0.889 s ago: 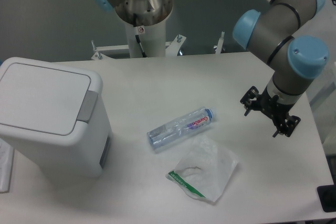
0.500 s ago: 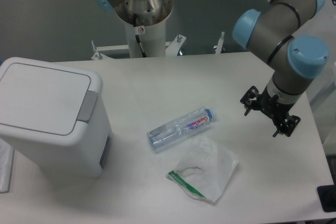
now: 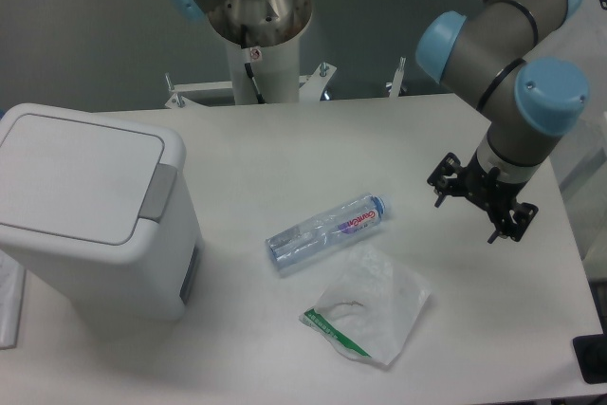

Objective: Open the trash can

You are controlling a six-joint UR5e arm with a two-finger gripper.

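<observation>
Gripper (image 3: 466, 219) fingers spread, empty, well apart from trash can (image 3: 90, 206)

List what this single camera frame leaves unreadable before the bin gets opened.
- Large white boxy plastic trash can: inside hidden by its shut flat lid; left side cut by the frame edge.
- Clear plastic bottle: label text too small.
- Black object: cut off at the right edge.
</observation>
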